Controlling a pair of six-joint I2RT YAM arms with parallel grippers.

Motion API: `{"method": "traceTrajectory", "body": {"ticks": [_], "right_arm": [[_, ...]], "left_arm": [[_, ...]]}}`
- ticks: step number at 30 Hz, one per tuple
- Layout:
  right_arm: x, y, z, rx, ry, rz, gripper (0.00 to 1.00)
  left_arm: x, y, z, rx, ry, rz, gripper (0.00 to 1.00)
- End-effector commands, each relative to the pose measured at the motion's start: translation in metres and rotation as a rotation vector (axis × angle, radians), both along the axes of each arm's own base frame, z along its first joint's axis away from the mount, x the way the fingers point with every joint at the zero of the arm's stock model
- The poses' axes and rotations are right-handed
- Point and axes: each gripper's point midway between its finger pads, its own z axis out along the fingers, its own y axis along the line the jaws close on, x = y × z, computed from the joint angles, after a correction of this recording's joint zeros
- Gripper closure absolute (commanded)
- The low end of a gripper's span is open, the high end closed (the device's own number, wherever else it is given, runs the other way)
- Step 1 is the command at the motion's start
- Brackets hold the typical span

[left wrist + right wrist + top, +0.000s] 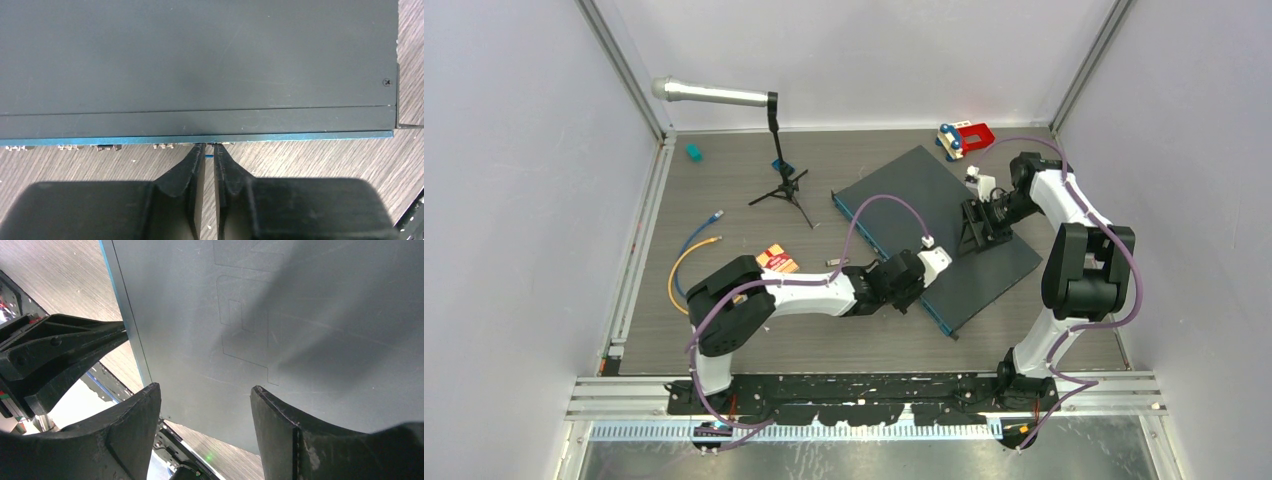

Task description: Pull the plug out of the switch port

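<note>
The switch (944,215) is a flat dark grey box lying at an angle mid-table, its thin blue front edge (280,136) lined with small ports. My left gripper (912,282) is at that edge. In the left wrist view its fingers (210,147) stand almost together, tips against a port, with a small plug and a blue bit (209,156) between them. My right gripper (974,232) is open over the switch's top, and its wrist view (205,386) shows the grey lid (280,315) between the pads.
A microphone on a small tripod (779,170) stands at the back left. Blue and yellow cables (686,250) lie at the left, with an orange packet (776,259) beside my left arm. A red, white and blue toy (964,138) sits at the back. A teal piece (693,152) lies near the left wall.
</note>
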Motion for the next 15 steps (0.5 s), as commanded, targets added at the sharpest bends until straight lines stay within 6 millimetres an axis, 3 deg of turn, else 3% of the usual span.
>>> {"method": "traceTrajectory", "body": {"ticks": [1,3,15], "right_arm": [[0.007,0.004,0.009,0.016,-0.024,0.016,0.29],[0.007,0.004,0.008,0.016,-0.023,0.017,0.29],[0.006,0.004,0.009,0.016,-0.022,0.020,0.28]], "left_arm": [[0.028,-0.004,-0.011,-0.029,-0.072,0.091,0.90],[0.029,-0.003,-0.014,-0.028,-0.074,0.113,1.00],[0.016,0.004,-0.011,-0.011,-0.113,0.077,1.00]]}}
